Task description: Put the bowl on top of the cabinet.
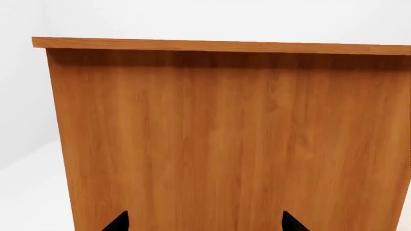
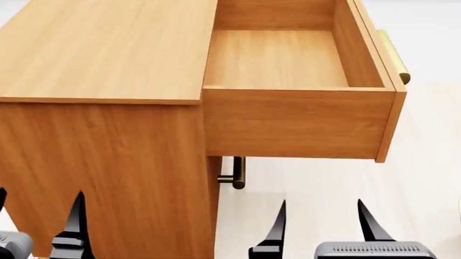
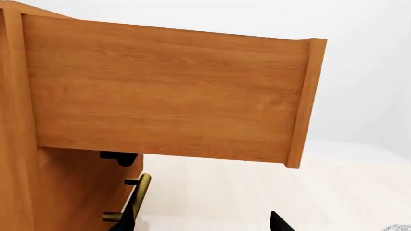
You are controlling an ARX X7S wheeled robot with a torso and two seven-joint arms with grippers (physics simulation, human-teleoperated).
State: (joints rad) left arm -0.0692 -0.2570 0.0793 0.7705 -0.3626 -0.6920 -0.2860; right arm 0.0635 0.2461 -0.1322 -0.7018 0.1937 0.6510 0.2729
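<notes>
A sliver of something pale grey shows at the lower right corner of the right wrist view. The cabinet is large and light brown, and its flat top is bare. I face its side panel. Its top drawer stands pulled out to the right and holds nothing. My left gripper is open, close in front of the side panel, with nothing between its fingers; the left wrist view shows it the same way. My right gripper hangs open and empty over the pale floor, below the open drawer, and appears likewise in the right wrist view.
A brass bar handle runs along the open drawer's front. A lower drawer's brass handle sticks out under it, close to my right gripper's finger. A pale grey sliver lies on the floor; I cannot tell what it is.
</notes>
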